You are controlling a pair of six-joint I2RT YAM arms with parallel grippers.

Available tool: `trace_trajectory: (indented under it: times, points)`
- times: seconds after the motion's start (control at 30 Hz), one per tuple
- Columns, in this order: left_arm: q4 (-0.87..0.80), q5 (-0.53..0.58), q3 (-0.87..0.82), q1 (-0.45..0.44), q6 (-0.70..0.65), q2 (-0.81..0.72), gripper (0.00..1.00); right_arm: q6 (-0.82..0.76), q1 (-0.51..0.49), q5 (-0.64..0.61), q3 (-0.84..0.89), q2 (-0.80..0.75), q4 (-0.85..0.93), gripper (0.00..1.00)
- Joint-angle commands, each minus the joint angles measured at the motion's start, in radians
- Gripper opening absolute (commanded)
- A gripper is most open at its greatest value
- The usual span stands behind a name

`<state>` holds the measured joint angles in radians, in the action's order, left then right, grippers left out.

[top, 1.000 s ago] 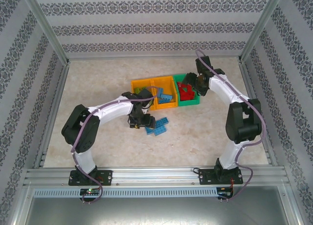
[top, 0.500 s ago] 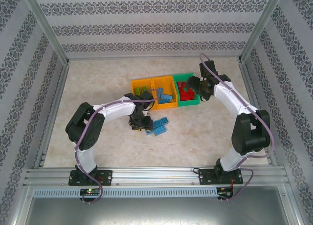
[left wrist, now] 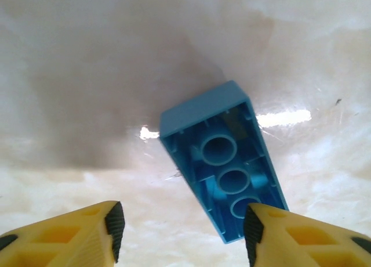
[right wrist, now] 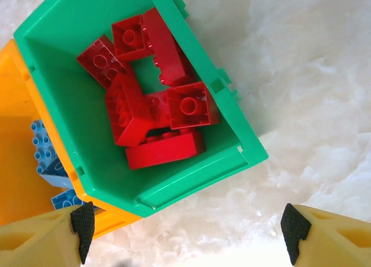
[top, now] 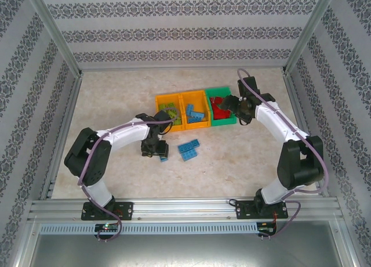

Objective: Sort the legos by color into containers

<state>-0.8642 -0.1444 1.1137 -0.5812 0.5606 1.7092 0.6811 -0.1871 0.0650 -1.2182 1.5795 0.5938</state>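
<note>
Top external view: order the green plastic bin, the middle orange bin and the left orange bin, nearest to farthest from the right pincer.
Right pincer:
1. Green rectangular plastic bin, right end of the row.
2. Middle orange rectangular plastic bin, centre.
3. Left orange rectangular plastic bin, left end.

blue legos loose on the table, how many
4: one brick by the left gripper, two far bricks end to end and a near brick right of it. The left arm may hide more.

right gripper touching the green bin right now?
Apart. In the right wrist view the right gripper is open, its pads flanking a corner of the green bin, with table and orange bin showing in the gaps.
</note>
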Motion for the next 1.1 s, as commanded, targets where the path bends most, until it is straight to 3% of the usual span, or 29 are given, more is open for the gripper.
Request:
trace_trajectory:
  times: [0.0, 0.17, 0.53, 0.67, 0.83, 1.07]
  points:
    - [-0.045, 0.040, 0.050, 0.004, 0.038, -0.060, 0.64, -0.004, -0.003, -0.012, 0.017, -0.028, -0.003, 0.86]
    - [-0.008, 0.018, 0.059, -0.002, 0.083, -0.052, 0.70, -0.001, -0.005, -0.011, 0.023, -0.031, -0.009, 0.86]
    - [0.029, -0.032, 0.075, 0.006, 0.122, 0.107, 0.70, -0.025, 0.000, -0.043, 0.066, -0.092, -0.007, 0.87]
    - [0.041, -0.035, 0.087, 0.012, 0.117, 0.145, 0.58, -0.032, 0.005, -0.045, 0.076, -0.105, 0.004, 0.87]
    - [0.039, -0.025, 0.092, 0.015, 0.105, 0.142, 0.33, -0.036, 0.014, -0.052, 0.094, -0.123, 0.008, 0.88]
    - [-0.048, 0.054, 0.266, 0.015, 0.054, 0.061, 0.26, -0.090, -0.011, -0.028, 0.162, -0.179, -0.028, 0.88]
